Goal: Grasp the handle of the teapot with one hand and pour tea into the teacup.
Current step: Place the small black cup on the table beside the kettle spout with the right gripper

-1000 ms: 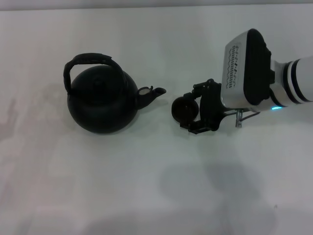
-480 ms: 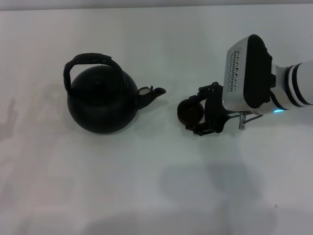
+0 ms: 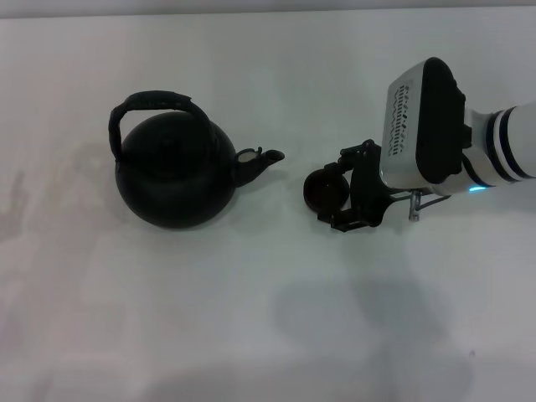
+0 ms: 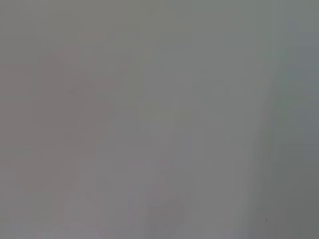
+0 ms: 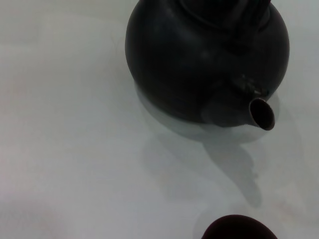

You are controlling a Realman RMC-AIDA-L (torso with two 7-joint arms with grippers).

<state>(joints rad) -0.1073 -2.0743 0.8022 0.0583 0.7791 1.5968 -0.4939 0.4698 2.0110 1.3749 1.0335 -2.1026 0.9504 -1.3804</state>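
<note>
Though spouted, round black teapot (image 3: 173, 180)

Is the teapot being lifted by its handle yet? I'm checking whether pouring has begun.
No: the teapot sits on the table with nothing touching its handle.

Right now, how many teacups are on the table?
1. The teacup sits right of the teapot spout, at the right gripper. No other shows.

Our plain white worktop (image 3: 251, 335), soft grey shadows across its near part, a pale wall band behind its far edge
</note>
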